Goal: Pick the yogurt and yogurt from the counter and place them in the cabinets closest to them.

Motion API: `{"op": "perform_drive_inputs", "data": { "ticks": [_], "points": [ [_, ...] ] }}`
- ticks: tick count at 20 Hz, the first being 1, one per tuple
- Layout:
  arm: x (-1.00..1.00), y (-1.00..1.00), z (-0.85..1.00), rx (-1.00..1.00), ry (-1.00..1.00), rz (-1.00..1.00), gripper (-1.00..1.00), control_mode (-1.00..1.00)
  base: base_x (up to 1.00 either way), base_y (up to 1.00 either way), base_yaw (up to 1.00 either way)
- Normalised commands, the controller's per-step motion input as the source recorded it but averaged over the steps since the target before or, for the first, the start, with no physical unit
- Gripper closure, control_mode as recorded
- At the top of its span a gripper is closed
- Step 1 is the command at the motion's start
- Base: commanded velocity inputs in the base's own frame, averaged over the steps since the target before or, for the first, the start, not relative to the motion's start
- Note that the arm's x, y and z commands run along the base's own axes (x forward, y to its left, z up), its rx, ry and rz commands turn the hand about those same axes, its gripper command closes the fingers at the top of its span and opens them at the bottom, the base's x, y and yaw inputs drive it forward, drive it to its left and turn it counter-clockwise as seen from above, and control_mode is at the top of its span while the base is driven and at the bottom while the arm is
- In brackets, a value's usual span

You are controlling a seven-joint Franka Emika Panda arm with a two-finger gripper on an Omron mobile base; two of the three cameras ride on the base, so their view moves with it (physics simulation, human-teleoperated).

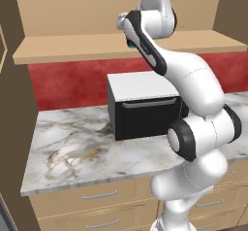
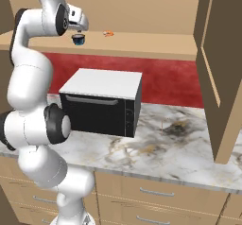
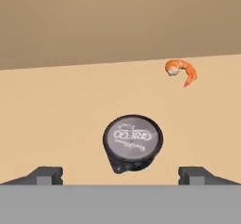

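Note:
One yogurt [image 3: 132,143], a small round cup with a dark printed lid and a teal base, stands on the tan shelf board [image 3: 56,119] of the cabinets. My gripper [image 3: 120,175] hangs just above it, open, with its fingertips [image 3: 47,173] wide apart on either side and clear of the cup. From the right base view the yogurt [image 2: 78,40] sits on the shelf [image 2: 151,44] directly under the gripper [image 2: 78,30]. In the left base view the forearm hides most of the cup; a teal sliver of the yogurt [image 1: 130,44] shows at the shelf [image 1: 63,48].
An orange shrimp [image 3: 181,71] lies on the shelf beyond the cup, to its right [image 2: 108,33]. A black microwave [image 2: 101,101] with a white top stands on the marble counter [image 2: 179,143] below. An open cabinet door [image 2: 217,77] juts out at the right.

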Motion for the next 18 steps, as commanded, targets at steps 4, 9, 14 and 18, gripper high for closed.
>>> {"op": "perform_drive_inputs", "data": {
  "ticks": [4, 9, 14, 18],
  "points": [
    [-1.00, -0.03, -0.23, 0.01, -0.03, 0.00, -1.00, -1.00, 0.00, 0.00, 0.00],
    [-1.00, -0.10, -0.42, 0.00, -0.07, 0.00, -1.00, -1.00, 0.00, 0.00, 0.00],
    [-1.00, -0.14, -0.43, 0.00, -0.07, 0.00, -1.00, -1.00, 0.00, 0.00, 0.00],
    [-1.00, -0.19, -0.48, 0.00, -0.09, 0.00, -1.00, -1.00, 0.00, 0.00, 0.00]
  ]
}}
